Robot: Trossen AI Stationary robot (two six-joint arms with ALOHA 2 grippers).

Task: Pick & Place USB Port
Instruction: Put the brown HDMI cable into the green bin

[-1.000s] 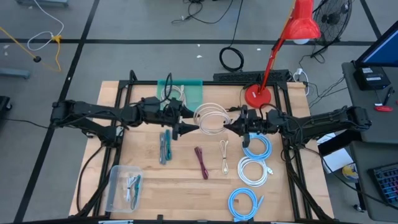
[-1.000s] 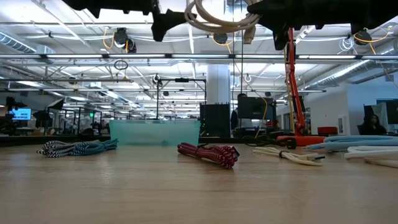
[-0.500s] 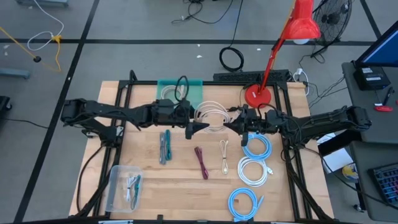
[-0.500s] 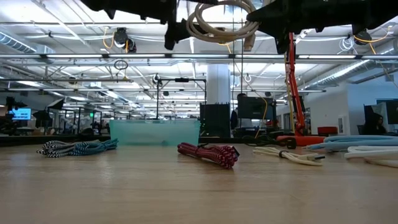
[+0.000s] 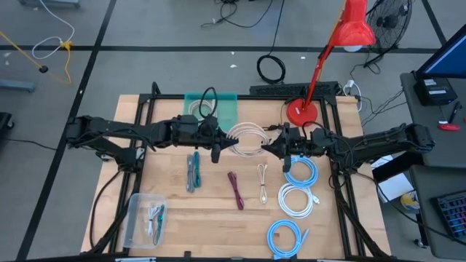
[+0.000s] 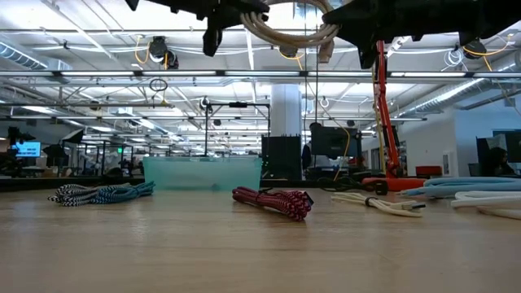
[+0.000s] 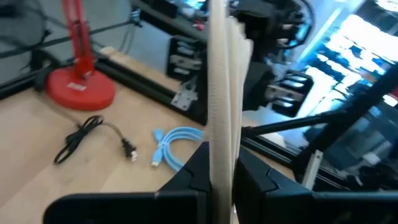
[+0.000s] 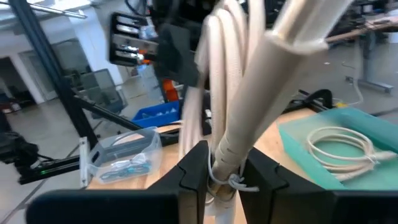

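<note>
Both my grippers are closed on the white cable coil (image 5: pixel 247 138), left gripper (image 5: pixel 220 148) and right gripper (image 5: pixel 271 148), holding it lifted above the table's (image 5: pixel 211 218) back middle for handover.

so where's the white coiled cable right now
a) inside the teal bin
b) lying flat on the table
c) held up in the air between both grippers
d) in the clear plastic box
c: the white coiled cable hangs clear of the table, with the left gripper and the right gripper each shut on one side of it; both wrist views show the cable between the fingers.
</note>
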